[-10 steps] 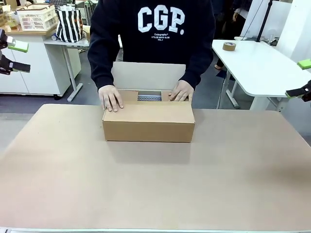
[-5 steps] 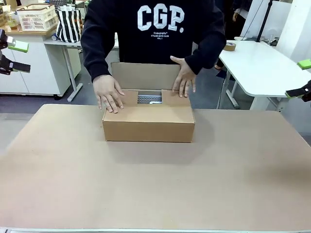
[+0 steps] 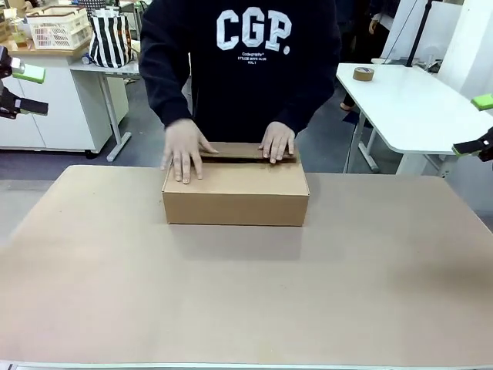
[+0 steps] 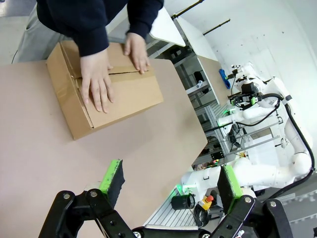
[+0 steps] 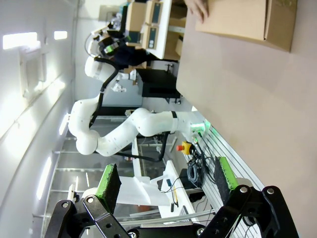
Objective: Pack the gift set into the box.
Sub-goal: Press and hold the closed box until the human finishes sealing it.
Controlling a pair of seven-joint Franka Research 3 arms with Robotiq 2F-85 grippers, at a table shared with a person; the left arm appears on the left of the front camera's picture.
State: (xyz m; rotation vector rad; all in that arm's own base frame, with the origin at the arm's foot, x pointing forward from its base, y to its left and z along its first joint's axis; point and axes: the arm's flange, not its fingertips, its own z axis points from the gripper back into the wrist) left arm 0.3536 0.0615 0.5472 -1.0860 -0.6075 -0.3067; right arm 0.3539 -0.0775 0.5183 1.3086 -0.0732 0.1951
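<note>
The box (image 3: 235, 193), a plain brown carton, sits at the table's far middle with its top flaps folded down. The person's left hand (image 3: 183, 150) and right hand (image 3: 277, 142) press flat on the lid. The gift set is hidden. My left gripper (image 3: 31, 90) hangs open at the far left, well away from the carton. My right gripper (image 3: 476, 123) hangs open at the far right. The left wrist view has the box (image 4: 124, 99) far beyond my open left gripper (image 4: 170, 181). In the right wrist view the box (image 5: 247, 20) lies far past my open right gripper (image 5: 166, 181).
The brown table top (image 3: 246, 293) stretches wide in front of the carton. A white side table (image 3: 416, 100) with a roll of tape (image 3: 363, 73) stands at the back right. A desk with a white basket (image 3: 58, 27) and a striped bag (image 3: 110, 38) stands back left.
The person has folded the upright back flap down and laid both hands on the lid, covering the grey contents that showed through the gap. Both grippers have stayed still.
</note>
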